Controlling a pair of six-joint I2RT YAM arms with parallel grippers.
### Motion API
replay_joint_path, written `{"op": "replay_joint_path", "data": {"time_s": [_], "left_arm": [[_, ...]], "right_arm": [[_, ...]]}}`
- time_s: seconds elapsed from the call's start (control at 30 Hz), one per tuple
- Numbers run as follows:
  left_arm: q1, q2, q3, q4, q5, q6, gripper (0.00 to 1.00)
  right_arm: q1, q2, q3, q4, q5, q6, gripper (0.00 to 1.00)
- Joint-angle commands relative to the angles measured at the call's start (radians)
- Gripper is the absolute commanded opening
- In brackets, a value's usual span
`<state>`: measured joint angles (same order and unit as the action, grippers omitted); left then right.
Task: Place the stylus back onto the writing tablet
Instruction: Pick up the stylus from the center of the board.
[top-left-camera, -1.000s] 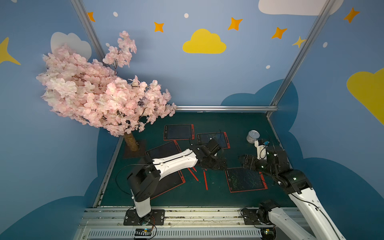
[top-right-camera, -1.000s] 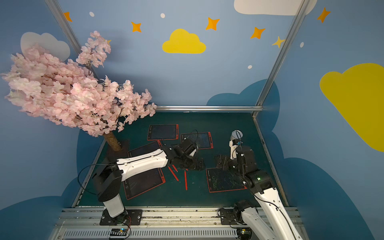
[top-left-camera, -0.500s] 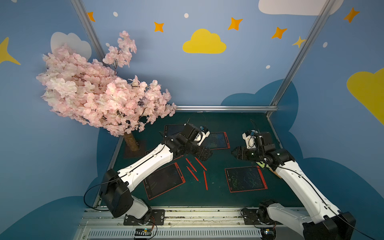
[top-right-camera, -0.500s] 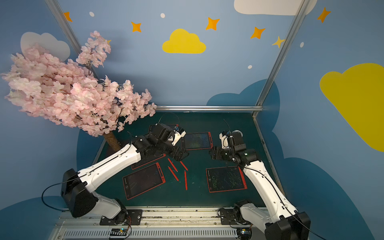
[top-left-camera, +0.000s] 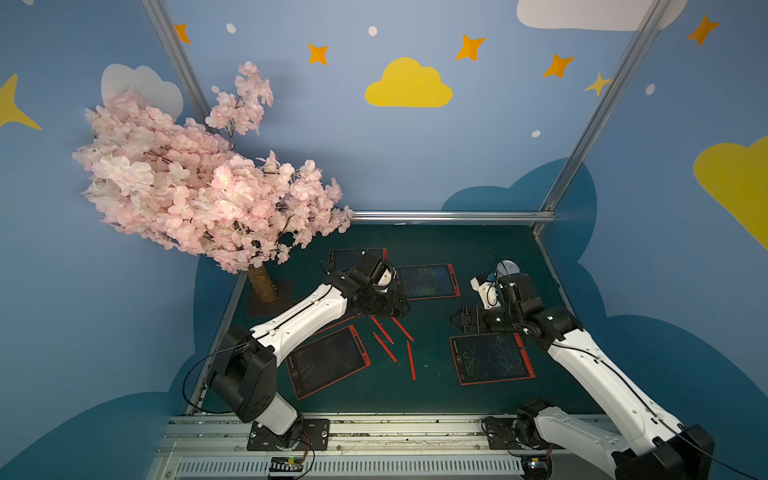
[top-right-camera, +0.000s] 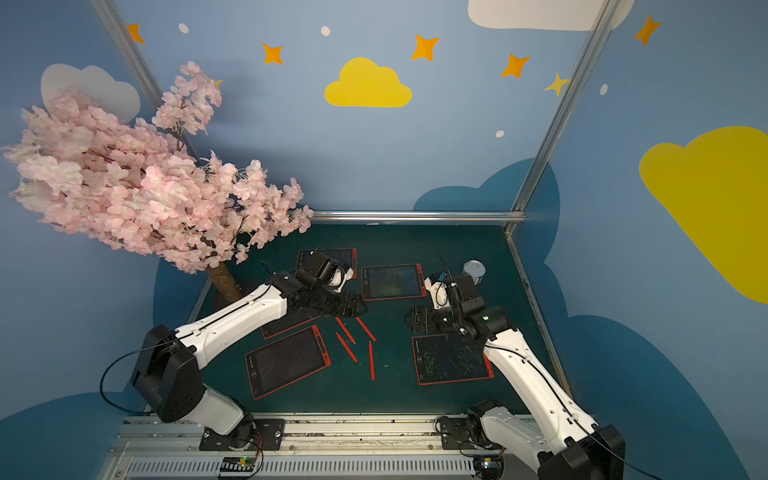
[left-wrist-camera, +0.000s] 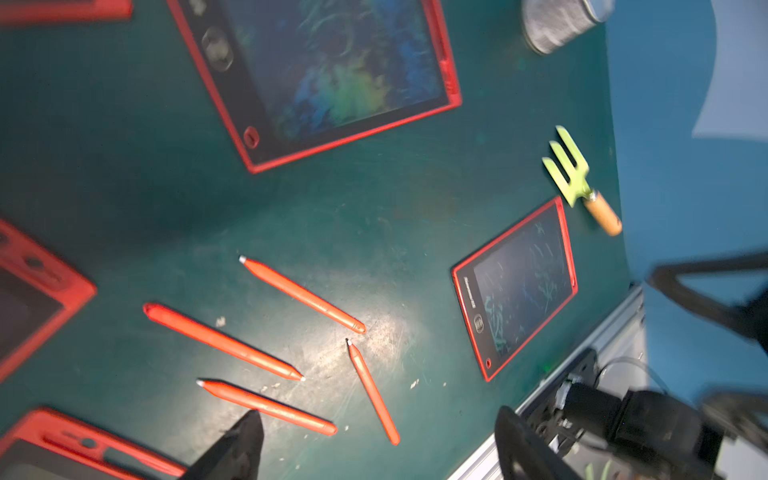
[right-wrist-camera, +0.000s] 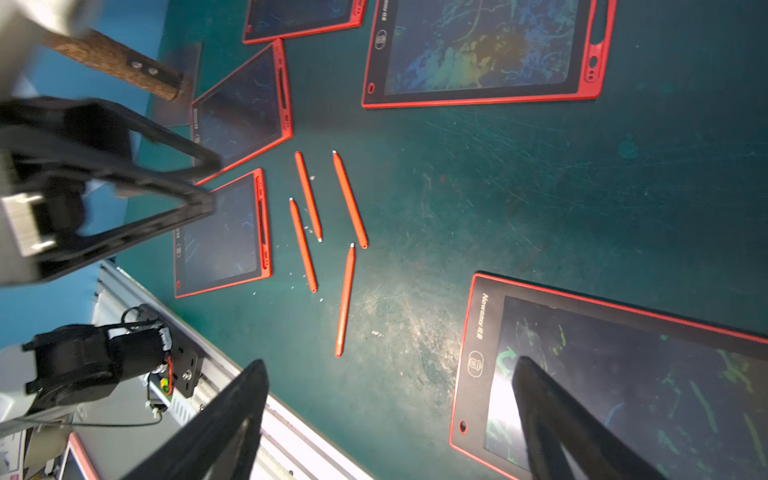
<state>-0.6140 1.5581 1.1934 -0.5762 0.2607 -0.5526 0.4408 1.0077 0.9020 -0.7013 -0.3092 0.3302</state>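
Several red styluses (top-left-camera: 385, 347) lie loose on the green table, mid-table, also seen in the left wrist view (left-wrist-camera: 222, 340) and the right wrist view (right-wrist-camera: 345, 299). Several red-framed writing tablets surround them: one front left (top-left-camera: 328, 361), one front right (top-left-camera: 492, 358), one at the back middle (top-left-camera: 428, 281). My left gripper (top-left-camera: 399, 305) hovers just behind the styluses, open and empty (left-wrist-camera: 378, 453). My right gripper (top-left-camera: 459, 322) hangs open and empty over the far-left corner of the front-right tablet (right-wrist-camera: 623, 374), its fingers (right-wrist-camera: 224, 424) spread wide.
A pink blossom tree (top-left-camera: 199, 187) on a cork trunk (top-left-camera: 262, 282) overhangs the table's back left. A grey cup (top-left-camera: 508, 267) stands at the back right. A green toy fork (left-wrist-camera: 573, 174) with a wooden handle lies by the right edge. A metal rail (top-left-camera: 374, 419) runs along the front.
Both arms have stayed reached out over the table. The left gripper has stayed near the styluses' far end. The right gripper has shifted left toward the table's middle. No stylus has moved.
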Motion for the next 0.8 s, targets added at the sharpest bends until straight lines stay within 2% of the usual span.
{"op": "replay_joint_path", "data": {"time_s": [0.0,0.13,0.43,0.77], "left_arm": [[0.007,0.024,-0.011,0.037,-0.020,-0.186,0.85],[0.006,0.098,0.025,0.007,-0.074,-0.249,0.81],[0.009,0.223,0.075,0.005,-0.168,-0.412,0.58],[0.007,0.347,0.177,-0.012,-0.215,-0.469,0.51]], "right_arm": [[0.008,-0.047,-0.016,-0.028,-0.038,-0.036,0.93],[0.008,-0.081,-0.006,-0.081,-0.021,-0.067,0.93],[0.008,-0.165,-0.016,-0.138,0.057,-0.062,0.93],[0.010,-0.190,-0.045,-0.132,0.056,-0.055,0.93]]}}
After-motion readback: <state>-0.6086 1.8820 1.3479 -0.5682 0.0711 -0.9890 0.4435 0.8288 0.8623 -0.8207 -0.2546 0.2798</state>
